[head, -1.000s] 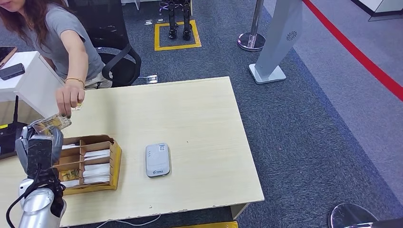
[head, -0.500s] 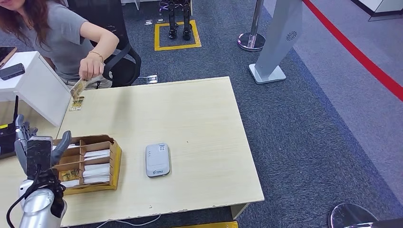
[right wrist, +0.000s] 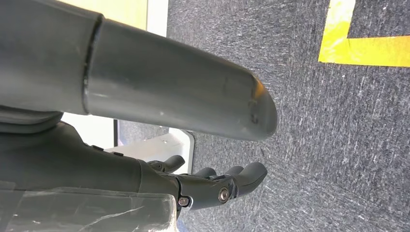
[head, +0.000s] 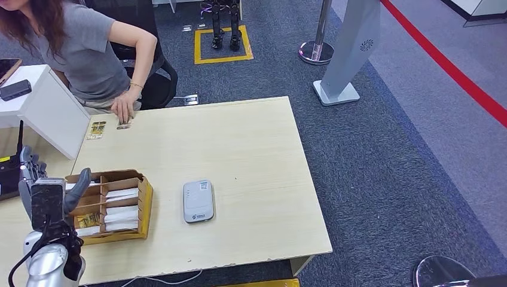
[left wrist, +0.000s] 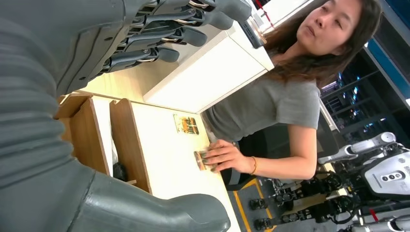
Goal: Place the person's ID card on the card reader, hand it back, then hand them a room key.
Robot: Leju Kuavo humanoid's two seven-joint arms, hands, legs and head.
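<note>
Hand state first, from the head view: my left hand (head: pixel 48 194) is raised with fingers spread, holding nothing. Just beside its thumb sits the key box (head: pixel 110 206), long side running away from me; the card reader (head: pixel 198 201) lies farther to the right. From the left wrist view, the person's hand (left wrist: pixel 223 155) presses a card (left wrist: pixel 199 160) on the table (left wrist: pixel 164 159), well beyond my fingers. From the right wrist view, my right hand (right wrist: pixel 212 186) hangs over carpet, fingers loose and empty; I judge the left nearer.

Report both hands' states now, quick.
Left hand: open, fingers spread, holding nothing.
Right hand: fingers loosely apart, holding nothing, hanging over the carpet.
</note>
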